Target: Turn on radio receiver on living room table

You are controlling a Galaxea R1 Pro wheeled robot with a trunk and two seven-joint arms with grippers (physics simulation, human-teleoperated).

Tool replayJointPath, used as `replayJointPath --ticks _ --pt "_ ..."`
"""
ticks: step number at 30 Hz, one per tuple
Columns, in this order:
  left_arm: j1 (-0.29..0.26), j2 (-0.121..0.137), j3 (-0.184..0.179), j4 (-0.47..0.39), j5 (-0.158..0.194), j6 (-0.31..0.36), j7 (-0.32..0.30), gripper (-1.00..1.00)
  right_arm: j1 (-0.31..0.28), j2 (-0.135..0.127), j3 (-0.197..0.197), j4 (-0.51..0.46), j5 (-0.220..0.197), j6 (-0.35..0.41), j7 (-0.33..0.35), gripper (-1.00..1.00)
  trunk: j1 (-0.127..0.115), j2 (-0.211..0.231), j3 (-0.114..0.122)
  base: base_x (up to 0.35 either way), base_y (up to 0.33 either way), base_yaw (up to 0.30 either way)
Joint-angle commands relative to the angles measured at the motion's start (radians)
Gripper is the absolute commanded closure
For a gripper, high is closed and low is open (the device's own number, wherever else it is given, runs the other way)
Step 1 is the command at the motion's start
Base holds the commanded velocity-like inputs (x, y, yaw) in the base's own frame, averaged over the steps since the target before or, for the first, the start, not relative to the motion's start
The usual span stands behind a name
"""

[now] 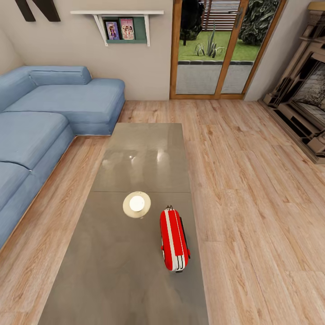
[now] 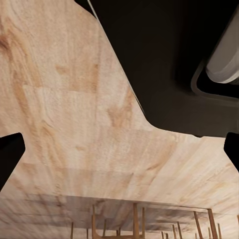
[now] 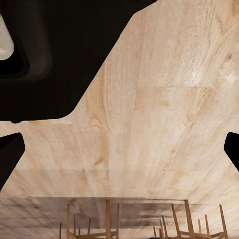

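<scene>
The red radio receiver (image 1: 173, 239) lies on its side near the right edge of the glossy worktop (image 1: 144, 149), its thin handle toward the far end. A round cream disc (image 1: 136, 204) sits just beside it, apart.

Judged from here, a clumsy reach could nudge the radio off that near edge onto the plank floor (image 1: 253, 189), or press the disc by mistake.

No containers are visible; a wall shelf (image 1: 118, 20) holds two framed pictures.

In both wrist views the dark fingertips (image 2: 10, 154) (image 3: 10, 152) stand wide apart, holding nothing.
</scene>
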Motion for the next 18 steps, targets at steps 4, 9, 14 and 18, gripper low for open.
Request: replayJointPath --ticks 4,9,14,18 --pt "0.000 -0.001 -0.003 -0.011 0.000 0.001 0.000 -1.00 -0.001 -0.009 -0.001 -0.010 0.005 0.009 0.005 -1.00 0.000 0.000 0.000 0.000 0.000 0.000" --pt "0.000 0.010 -0.003 -0.408 0.000 0.107 -0.003 -1.00 -0.004 -0.076 -0.007 -0.436 0.002 0.286 -0.002 -1.00 0.000 0.000 0.000 0.000 0.000 0.000" --pt "0.000 0.029 -0.002 -0.855 -0.003 0.335 -0.003 -1.00 -0.012 -0.121 -0.013 -0.894 0.001 0.509 -0.014 -1.00 0.000 0.000 0.000 0.000 0.000 0.000" --pt "0.000 0.040 -0.001 -1.102 -0.002 0.444 -0.004 -1.00 -0.051 -0.122 -0.014 -1.087 0.004 0.602 -0.023 -1.00 0.000 0.000 0.000 0.000 0.000 0.000"
